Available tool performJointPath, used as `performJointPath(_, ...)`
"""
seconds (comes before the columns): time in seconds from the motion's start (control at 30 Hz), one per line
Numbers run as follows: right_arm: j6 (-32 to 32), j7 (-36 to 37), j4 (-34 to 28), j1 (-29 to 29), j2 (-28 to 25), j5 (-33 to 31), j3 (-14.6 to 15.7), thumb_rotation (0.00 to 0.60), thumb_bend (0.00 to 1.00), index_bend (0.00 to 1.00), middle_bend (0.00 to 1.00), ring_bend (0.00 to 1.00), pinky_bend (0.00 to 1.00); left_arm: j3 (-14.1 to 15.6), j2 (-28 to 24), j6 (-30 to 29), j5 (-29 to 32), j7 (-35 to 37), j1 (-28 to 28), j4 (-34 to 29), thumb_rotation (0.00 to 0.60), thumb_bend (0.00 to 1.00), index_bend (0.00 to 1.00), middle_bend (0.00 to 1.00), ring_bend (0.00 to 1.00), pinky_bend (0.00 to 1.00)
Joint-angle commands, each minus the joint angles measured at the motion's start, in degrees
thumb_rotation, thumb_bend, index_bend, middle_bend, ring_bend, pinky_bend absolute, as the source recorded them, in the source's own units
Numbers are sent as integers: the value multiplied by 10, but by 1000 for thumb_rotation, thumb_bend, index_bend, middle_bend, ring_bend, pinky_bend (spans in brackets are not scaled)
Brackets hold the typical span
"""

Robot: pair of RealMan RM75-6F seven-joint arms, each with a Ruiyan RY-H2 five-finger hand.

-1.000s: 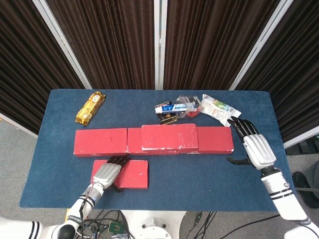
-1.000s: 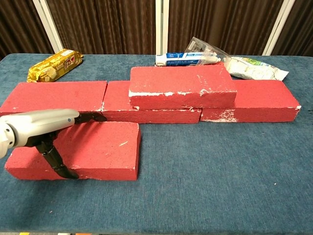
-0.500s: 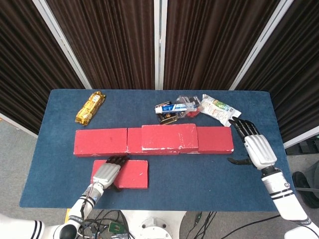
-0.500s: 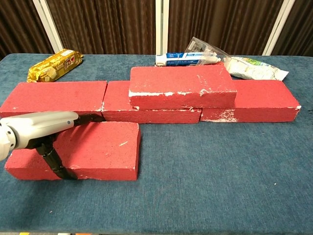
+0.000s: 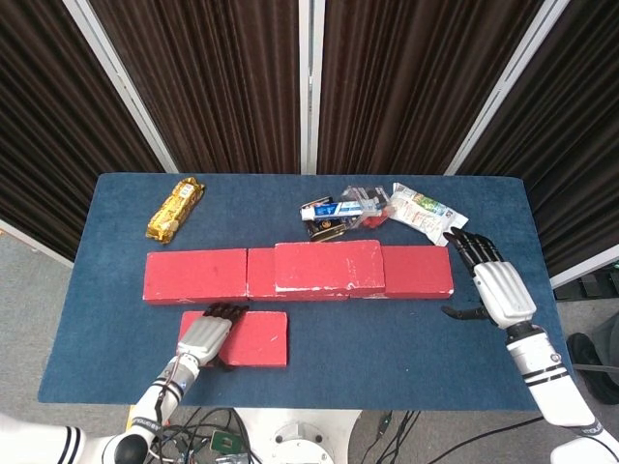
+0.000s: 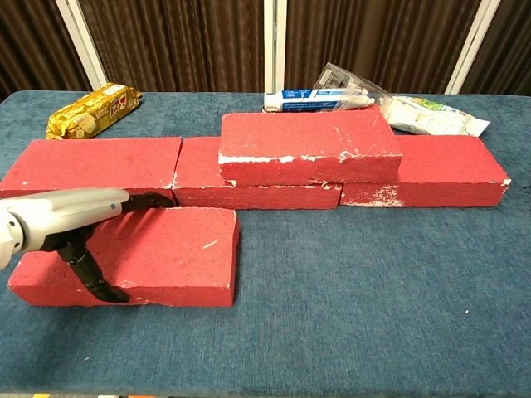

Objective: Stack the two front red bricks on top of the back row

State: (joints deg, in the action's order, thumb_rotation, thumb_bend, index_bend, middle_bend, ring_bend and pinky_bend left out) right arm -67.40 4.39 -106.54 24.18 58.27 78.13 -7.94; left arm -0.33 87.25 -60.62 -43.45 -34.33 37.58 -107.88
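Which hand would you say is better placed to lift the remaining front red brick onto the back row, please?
The left hand: it already lies over the front brick, fingers across its top and thumb at its near edge. The right hand sits open beyond the back row's right end, far from the brick.

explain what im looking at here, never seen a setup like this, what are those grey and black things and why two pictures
The two pictures show one moment from two cameras on the robot: one on its head looking down, one at its chest looking across the blue table. The grey and black things are its mechanical hands. The left hand grips the front red brick, fingers over its far edge and thumb on its near face. The right hand holds nothing, fingers spread, near the table's right side. Behind lies a row of red bricks with one stacked brick on top. Further back are a gold snack pack and other packets.
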Motion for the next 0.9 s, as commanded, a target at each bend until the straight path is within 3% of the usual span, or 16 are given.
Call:
performJointPath(0.03, 0, 0, 0, -1, -1, 0, -1, 600, 0, 0, 0, 0, 0, 0, 2, -1, 1, 2, 1, 2, 600, 163, 1, 119, 48, 66)
performJointPath(0.47, 2, 8, 4, -5, -2, -2, -3, 600, 0, 0, 0, 0, 0, 8, -18, -23, -31, 8, -3, -36, 600, 194, 1, 122, 51, 134)
performJointPath(0.7, 1, 9, 3, -7, -5, -3, -6, 600, 0, 0, 0, 0, 0, 25, -79, -57, -92, 16, -22, -104, 600, 194, 1, 122, 52, 134)
performJointPath(0.9, 1, 9, 0, -7, -9, -4, -9, 600, 0, 0, 0, 0, 0, -1, -139, -47, -71, 34, -13, -111, 600, 194, 1, 122, 56, 137)
